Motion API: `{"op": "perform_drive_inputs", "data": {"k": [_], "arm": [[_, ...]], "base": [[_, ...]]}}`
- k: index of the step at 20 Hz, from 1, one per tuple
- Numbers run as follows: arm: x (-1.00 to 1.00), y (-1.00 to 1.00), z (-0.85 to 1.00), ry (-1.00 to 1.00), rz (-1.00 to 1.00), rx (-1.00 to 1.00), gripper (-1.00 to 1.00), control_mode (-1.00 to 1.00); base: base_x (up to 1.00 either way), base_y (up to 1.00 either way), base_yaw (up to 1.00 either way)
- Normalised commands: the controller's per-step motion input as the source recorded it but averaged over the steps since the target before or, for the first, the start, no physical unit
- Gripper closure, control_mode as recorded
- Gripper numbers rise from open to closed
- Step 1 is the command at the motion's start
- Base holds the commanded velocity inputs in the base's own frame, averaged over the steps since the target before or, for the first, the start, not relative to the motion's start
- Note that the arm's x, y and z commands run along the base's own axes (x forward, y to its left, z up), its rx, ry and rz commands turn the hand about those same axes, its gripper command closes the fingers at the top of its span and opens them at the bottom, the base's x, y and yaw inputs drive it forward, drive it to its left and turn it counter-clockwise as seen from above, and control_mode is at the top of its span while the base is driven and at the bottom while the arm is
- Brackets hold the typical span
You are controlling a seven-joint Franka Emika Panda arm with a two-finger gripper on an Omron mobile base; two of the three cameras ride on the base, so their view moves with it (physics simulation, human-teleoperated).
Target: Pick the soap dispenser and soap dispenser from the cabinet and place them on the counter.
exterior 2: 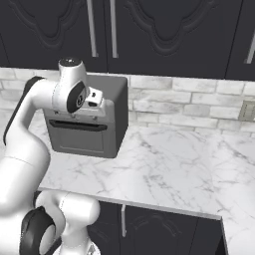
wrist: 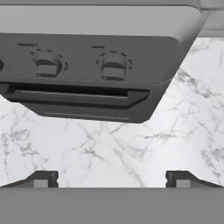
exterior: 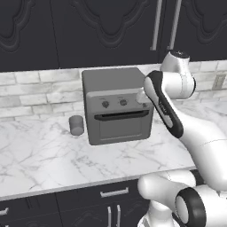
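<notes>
The arm is folding up over the counter (exterior: 40, 155), its hand hanging just in front of the grey toaster oven (exterior: 116, 104). The gripper (wrist: 111, 179) is pointing down at bare marble, fingertips (wrist: 41, 179) spread wide, gripping nothing. Above the hand, the cabinet (exterior 2: 149, 35) doors are sitting closed, so the dispensers can't be seen.

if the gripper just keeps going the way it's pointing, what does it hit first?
Most likely the bare counter just in front of the toaster oven: the open gripper points down at marble. Depth is unclear.
</notes>
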Motion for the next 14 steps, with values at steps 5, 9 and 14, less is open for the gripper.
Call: {"op": "perform_drive_inputs", "data": {"k": [5, 9, 14], "arm": [[-0.33, -0.07, 0.42, -0.37, 0.0, 0.08, -1.0, -1.0], [-0.33, -0.08, 0.39, -0.42, -0.01, 0.1, -1.0, -1.0], [-0.18, 0.0, 0.41, -0.4, -0.05, 0.07, -1.0, -1.0]], "base": [[0.0, 0.0, 0.0], [0.0, 0.0, 0.0], [0.0, 0.0, 0.0]]}}
